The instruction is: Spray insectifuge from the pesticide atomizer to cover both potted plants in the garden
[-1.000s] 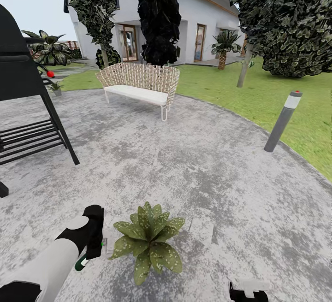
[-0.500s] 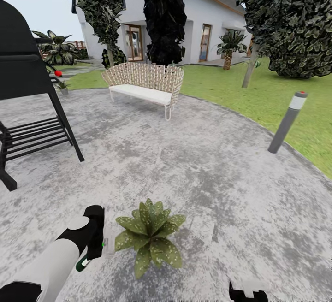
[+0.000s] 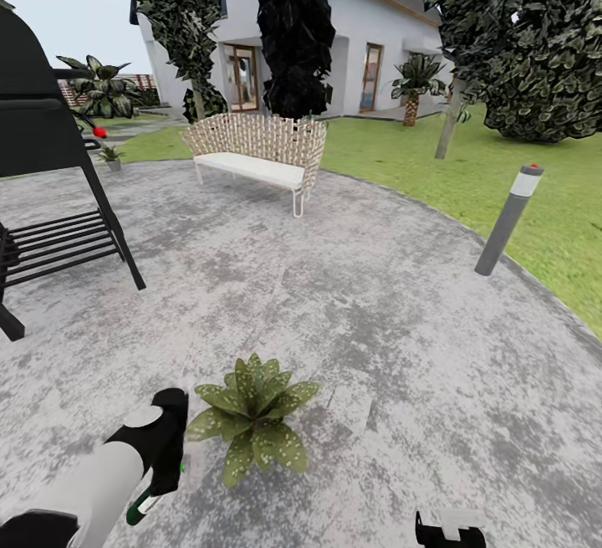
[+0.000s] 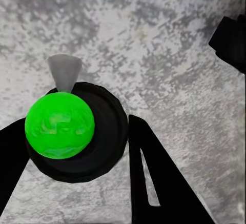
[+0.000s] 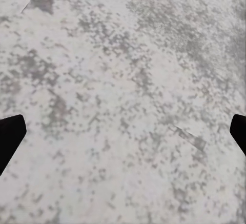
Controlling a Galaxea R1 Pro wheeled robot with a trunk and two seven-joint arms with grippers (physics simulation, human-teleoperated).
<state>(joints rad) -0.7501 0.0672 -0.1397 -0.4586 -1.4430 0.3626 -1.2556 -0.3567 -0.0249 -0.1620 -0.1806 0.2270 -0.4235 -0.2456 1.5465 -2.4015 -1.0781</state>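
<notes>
One potted plant (image 3: 248, 418), a low rosette of speckled green leaves, sits on the grey stone patio (image 3: 376, 322) of the garden, close in front of me. My left gripper (image 3: 165, 448) hangs just left of its leaves, shut on the pesticide atomizer (image 3: 140, 506), whose green and white end sticks out below the fingers. In the left wrist view the atomizer (image 4: 59, 125) shows end-on as a bright green round shape with a grey nozzle, held in my left gripper (image 4: 77, 147). My right gripper (image 3: 451, 529) (image 5: 123, 131) stands open over bare patio. The second potted plant is far back on the left, beside the grill.
A black grill on legs (image 3: 50, 155) stands at the left. A white wicker bench (image 3: 259, 151) is at the patio's far side. A grey bollard lamp (image 3: 506, 222) marks the right edge beside the lawn (image 3: 502, 171). Trees and a white house lie beyond.
The head view has shifted, so the scene slid a little left. The left gripper with the atomizer now sits lower in the picture, and the plant sits slightly higher and further left.
</notes>
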